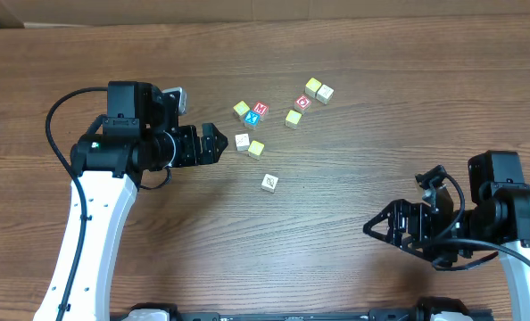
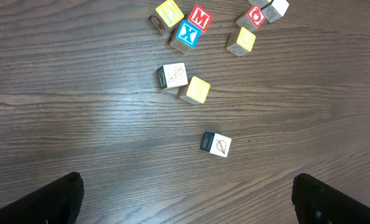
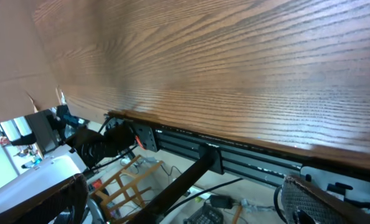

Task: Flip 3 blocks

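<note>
Three small blocks lie near the table's middle: a white one with a dark drawing (image 1: 242, 141) (image 2: 174, 76), a yellow-faced one (image 1: 256, 148) (image 2: 196, 90) touching it, and a white one with a leaf sketch (image 1: 269, 182) (image 2: 217, 144) standing apart, nearer the front. My left gripper (image 1: 217, 143) (image 2: 188, 202) is open just left of the white and yellow pair, with nothing between its fingers. My right gripper (image 1: 397, 207) (image 3: 185, 205) is open at the front right, far from the blocks, its camera facing the table's edge.
Behind the three blocks stand a yellow cube (image 1: 242, 110), a red M cube (image 1: 260, 109) and a blue X cube (image 1: 252, 118). Further right are a yellow cube (image 1: 293, 118), a red O cube (image 1: 303, 102) and two pale cubes (image 1: 318, 89).
</note>
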You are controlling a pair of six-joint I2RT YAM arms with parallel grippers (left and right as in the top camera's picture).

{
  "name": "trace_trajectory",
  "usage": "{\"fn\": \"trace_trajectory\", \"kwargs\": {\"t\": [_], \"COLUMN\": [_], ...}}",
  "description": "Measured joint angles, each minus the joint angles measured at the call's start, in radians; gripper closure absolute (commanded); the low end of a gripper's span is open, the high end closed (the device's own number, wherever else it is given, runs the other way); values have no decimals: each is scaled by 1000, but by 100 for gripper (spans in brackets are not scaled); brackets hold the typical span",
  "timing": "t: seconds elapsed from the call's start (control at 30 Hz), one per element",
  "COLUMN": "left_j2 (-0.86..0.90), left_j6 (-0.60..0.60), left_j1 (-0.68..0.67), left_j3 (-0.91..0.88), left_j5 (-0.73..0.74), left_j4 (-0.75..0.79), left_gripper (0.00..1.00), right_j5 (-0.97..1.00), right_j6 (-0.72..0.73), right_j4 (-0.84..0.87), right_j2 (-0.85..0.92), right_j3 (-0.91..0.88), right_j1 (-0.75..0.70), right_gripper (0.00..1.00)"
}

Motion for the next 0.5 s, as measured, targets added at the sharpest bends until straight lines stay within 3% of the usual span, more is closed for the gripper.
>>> {"fn": "trace_trajectory", "kwargs": {"t": [0.5], "left_j2": [0], "left_j6": [0], "left_j1": [0], "left_j3": [0], "left_j5": [0], "left_j4": [0], "left_gripper": [0], "right_j5": [0], "right_j6": [-3], "right_j4": [-6], "right_j2": [0], "right_j3": [0], "right_j1": [0], "right_gripper": [0]}}
